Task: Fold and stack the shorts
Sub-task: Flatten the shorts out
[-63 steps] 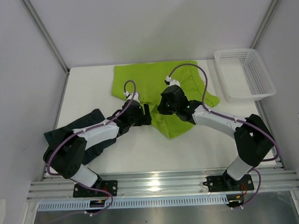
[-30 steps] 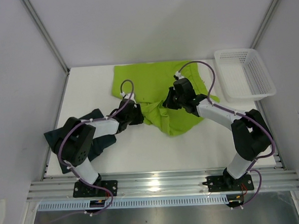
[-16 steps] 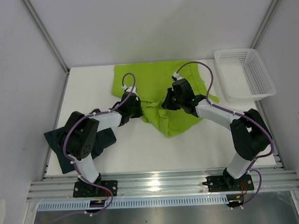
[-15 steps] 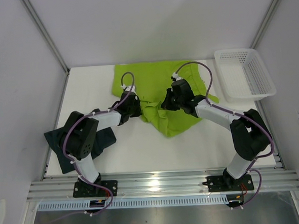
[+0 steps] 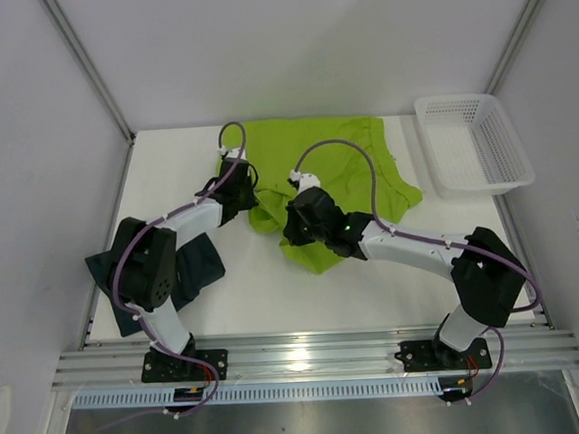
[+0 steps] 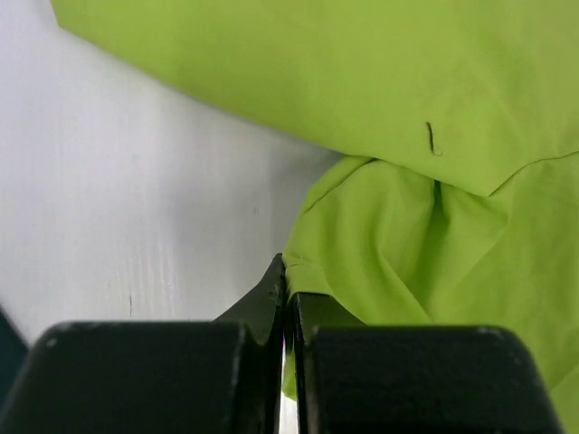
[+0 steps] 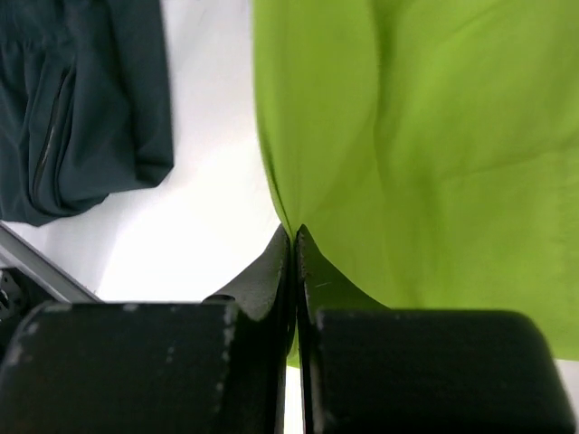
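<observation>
wrist views: left gripper [image 6: 284, 282] pinched on lime green shorts [image 6: 380, 108] hem, right gripper [image 7: 294, 240] pinched on their edge, top view shows basket [image 5: 474, 145] far right, dark shorts [image 5: 202, 264] near left

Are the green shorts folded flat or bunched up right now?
Bunched: the green shorts lie rumpled between the left gripper and right gripper, each pinching an edge.

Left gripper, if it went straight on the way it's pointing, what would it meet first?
The green shorts. The left gripper is shut on their hem, and straight ahead lies the edge of a bunched fold, then a flatter green layer. How high each sits is unclear.
</observation>
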Motion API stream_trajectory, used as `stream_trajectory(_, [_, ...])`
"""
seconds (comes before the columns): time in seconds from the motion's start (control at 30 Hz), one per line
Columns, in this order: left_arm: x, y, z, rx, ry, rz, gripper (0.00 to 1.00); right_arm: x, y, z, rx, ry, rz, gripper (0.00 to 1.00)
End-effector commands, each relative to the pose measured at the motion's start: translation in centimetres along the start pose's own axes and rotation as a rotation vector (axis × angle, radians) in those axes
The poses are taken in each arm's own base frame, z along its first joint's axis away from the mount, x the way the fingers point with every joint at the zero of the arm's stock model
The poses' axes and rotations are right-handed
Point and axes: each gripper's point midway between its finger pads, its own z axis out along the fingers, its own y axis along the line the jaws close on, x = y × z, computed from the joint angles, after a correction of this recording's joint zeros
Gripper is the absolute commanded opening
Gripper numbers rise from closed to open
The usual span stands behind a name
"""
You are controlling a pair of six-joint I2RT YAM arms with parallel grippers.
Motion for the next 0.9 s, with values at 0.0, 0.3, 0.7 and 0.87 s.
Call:
stream_trajectory(0.0, [-6.1, 2.6, -1.0, -0.116, -0.136, 0.000, 0.00, 2.0, 1.8, -0.2, 0.042, 0.027, -0.096, 0.00])
stream_trajectory(0.3, [-8.3, 7.0, 1.1, -0.260, -0.110, 0.037, 0.04, 8.0, 8.6, 1.6, -0.217, 0.171, -0.070, 0.23])
stream_trajectory(0.7, [-9.0, 13.0, -0.5, -0.453, -0.110, -0.102, 0.84, 0.7, 0.1, -1.7, -0.084, 0.035, 0.079, 0.57])
stream_trajectory(0.87, [-9.3, 13.4, -1.4, -0.440, -0.121, -0.160, 0.83, -2.4, -8.9, -4.8, 0.188, -0.078, 0.219, 0.56])
